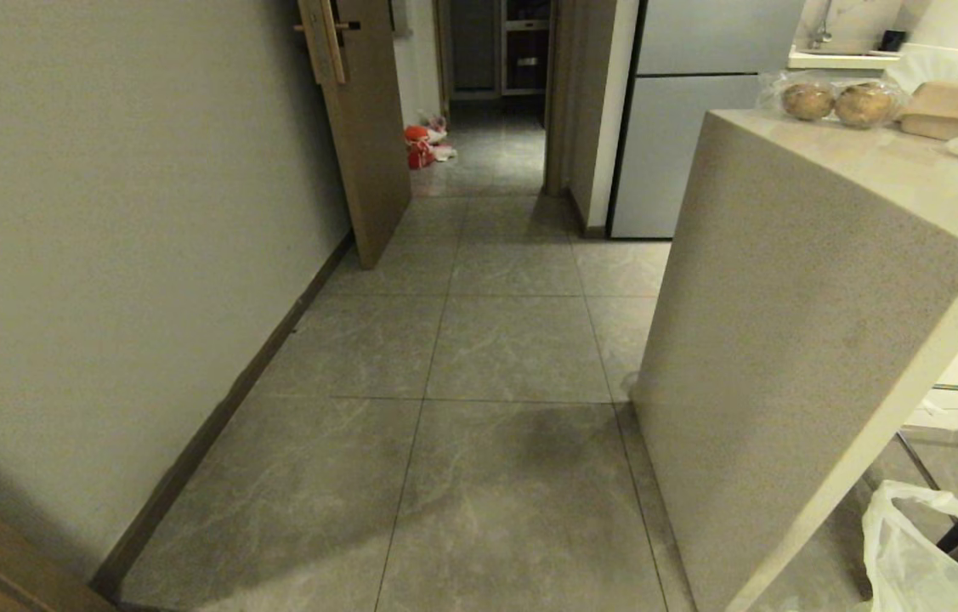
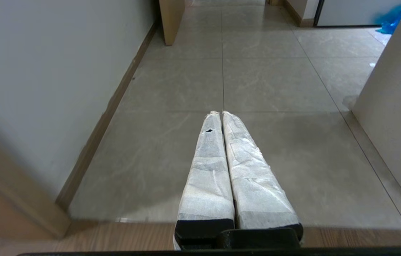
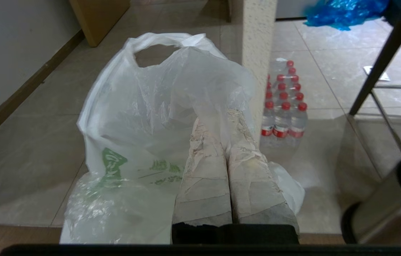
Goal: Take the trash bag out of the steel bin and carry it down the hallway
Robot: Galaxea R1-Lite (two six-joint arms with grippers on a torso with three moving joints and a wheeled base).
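The trash bag, thin whitish plastic with green printing, hangs from my right gripper, whose taped fingers are shut on a fold of it near the handle. The head view shows only the bag's top, at the lower right corner beside the counter. The steel bin stands just beside the bag with its dark mouth open, and the bag is outside it. My left gripper is shut on nothing and points down the hallway of grey marbled tiles.
A stone counter narrows the passage on the right; a wall and an open door bound the left. A red-orange bag lies far down. A bottle pack, stool legs and a blue bag sit behind the counter.
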